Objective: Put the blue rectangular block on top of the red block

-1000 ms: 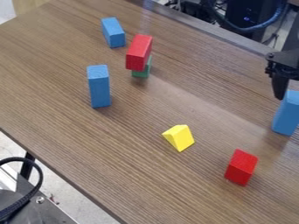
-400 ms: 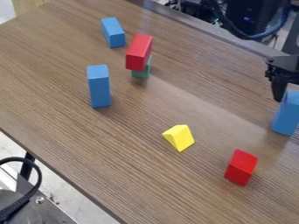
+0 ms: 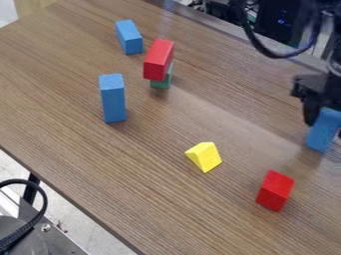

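Observation:
At the right edge, the gripper (image 3: 325, 128) is low over the table, shut on an upright blue rectangular block (image 3: 323, 134), with one finger along each side of it. The gripper's body hides part of the block's top. A red block (image 3: 274, 191) lies on the table at the lower right, below and left of the held block and apart from it. Farther up and left, a longer red block (image 3: 158, 60) rests on a green block (image 3: 162, 82).
A second blue block (image 3: 113, 98) stands upright left of centre, and a third (image 3: 129, 37) lies near the top. The yellow block (image 3: 205, 157) sits between centre and the lower red block. The table's near edge runs along the lower left.
The gripper has moved down and slightly left around the blue block at the right. That block has shifted a little left and turned slightly. The other blocks are unmoved.

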Controlling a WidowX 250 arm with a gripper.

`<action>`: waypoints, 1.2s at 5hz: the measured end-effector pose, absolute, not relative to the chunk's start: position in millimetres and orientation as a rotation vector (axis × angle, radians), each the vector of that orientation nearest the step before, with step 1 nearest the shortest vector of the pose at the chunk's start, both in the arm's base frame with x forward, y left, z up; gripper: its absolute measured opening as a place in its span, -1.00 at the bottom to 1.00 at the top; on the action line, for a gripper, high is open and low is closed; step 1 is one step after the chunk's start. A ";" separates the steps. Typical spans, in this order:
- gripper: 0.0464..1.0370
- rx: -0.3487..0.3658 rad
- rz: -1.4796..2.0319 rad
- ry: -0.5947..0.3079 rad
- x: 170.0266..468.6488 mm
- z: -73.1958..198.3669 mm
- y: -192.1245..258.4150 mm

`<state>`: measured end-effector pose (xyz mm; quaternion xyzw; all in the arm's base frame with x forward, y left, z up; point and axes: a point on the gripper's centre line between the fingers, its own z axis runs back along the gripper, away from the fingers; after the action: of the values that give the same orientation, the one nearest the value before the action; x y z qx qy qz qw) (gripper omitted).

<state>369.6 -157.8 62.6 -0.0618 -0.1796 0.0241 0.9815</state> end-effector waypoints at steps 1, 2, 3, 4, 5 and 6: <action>0.04 -0.107 0.064 -0.376 364.9 63.6 -154.3; 0.04 -0.148 0.133 -0.444 356.9 87.5 -149.1; 0.04 -0.219 0.229 -0.585 351.0 140.1 -138.8; 0.04 -0.258 0.310 -0.701 339.2 195.0 -122.7; 0.04 -0.233 0.395 -0.714 326.8 218.2 -100.8; 0.04 -0.210 0.476 -0.709 323.9 227.2 -70.1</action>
<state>323.9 -70.1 227.2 -0.1014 -0.3433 0.2305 0.9048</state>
